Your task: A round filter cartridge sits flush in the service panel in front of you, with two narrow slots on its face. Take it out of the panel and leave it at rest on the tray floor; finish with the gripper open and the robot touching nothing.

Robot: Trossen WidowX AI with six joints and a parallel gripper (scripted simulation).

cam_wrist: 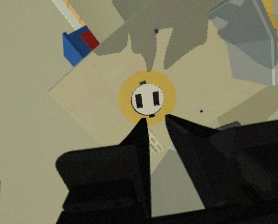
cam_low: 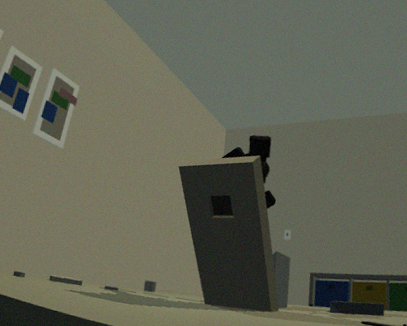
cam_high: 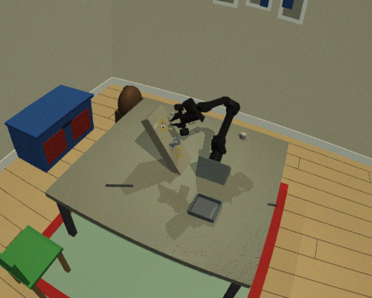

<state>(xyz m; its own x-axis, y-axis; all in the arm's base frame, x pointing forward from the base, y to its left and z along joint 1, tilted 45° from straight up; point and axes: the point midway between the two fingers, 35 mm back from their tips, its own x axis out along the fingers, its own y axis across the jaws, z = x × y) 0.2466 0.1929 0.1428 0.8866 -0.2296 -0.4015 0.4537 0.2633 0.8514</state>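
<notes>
The round white cartridge (cam_high: 163, 125) (cam_wrist: 147, 100) sits in the tilted service panel (cam_high: 181, 166) (cam_low: 237, 260) (cam_wrist: 90, 100), inside a yellow ring. Its two dark slots stand side by side in the wrist view. My gripper (cam_high: 170, 122) (cam_wrist: 155, 120) is partly open with nothing between its fingertips. The tips are in front of the panel, at the lower edge of the cartridge in the wrist view; the exact distance to its face cannot be told. The panel hides the fingers in the exterior view. The shallow tray (cam_high: 200, 217) (cam_low: 357, 308) is empty, on the table.
A grey bracket-like part (cam_high: 174, 143) and a second yellow ring (cam_high: 178, 153) are lower on the panel. A grey upright plate (cam_high: 213, 170) stands between the arm's base and the tray. A small white cylinder (cam_high: 243, 135) and a dark rod (cam_high: 119, 186) lie farther out.
</notes>
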